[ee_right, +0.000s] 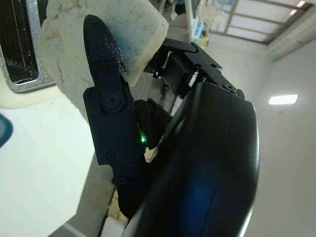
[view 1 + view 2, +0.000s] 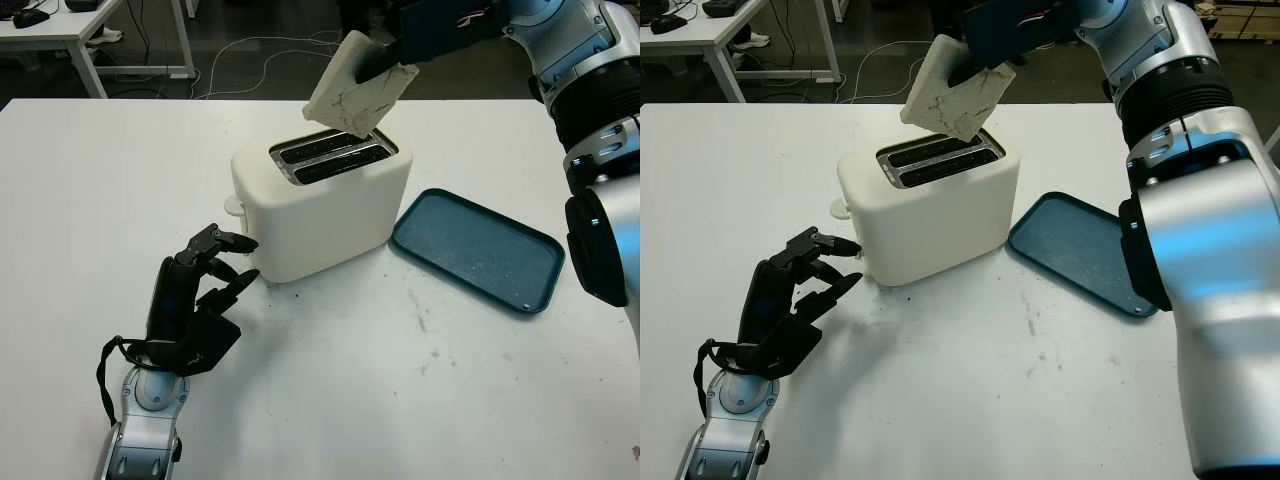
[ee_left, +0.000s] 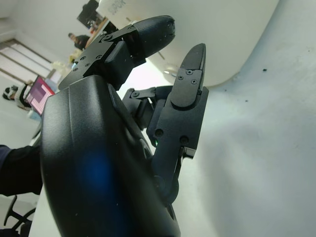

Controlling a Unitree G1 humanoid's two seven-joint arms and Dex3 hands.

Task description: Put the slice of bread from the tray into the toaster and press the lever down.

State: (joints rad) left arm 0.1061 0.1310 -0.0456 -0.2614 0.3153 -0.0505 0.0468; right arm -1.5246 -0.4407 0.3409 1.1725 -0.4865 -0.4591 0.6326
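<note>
Step in hand: carrying the bread to the toaster, insertion not yet done. Right hand (image 2: 395, 60) at upper centre-right of the head views, fingers clamped on the slice of bread (image 2: 357, 83), which hangs tilted in the air, its lower corner just above the rear part of the toaster (image 2: 320, 205) top, not yet in either slot. In the right wrist view a black finger (image 1: 106, 94) lies across the face of the bread (image 1: 64, 59) with a slot of the toaster (image 1: 19, 44) off to one side. The toaster stands mid-frame on the white surface (image 2: 330, 390), two slots open and empty. A small white knob at its lower left end looks like the lever (image 2: 235, 205), apparently still up. Next move, as I judge it: turn the slice upright so its edge lines up with a slot, lower it in, let go, then press the lever. The slice is tilted against the slot line, so it could catch on the metal rim. Left hand (image 2: 205, 290) at lower left of the frame, holding nothing, fingers bent, tips near the toaster's lower left corner and close to the lever side, so it is probably the handier one for the press. Blue tray (image 2: 478, 250) at right of the toaster, near it, nothing on it. Nothing stands between bread and slots. Desks and cables on the floor along the top edge, well apart from the work.
</note>
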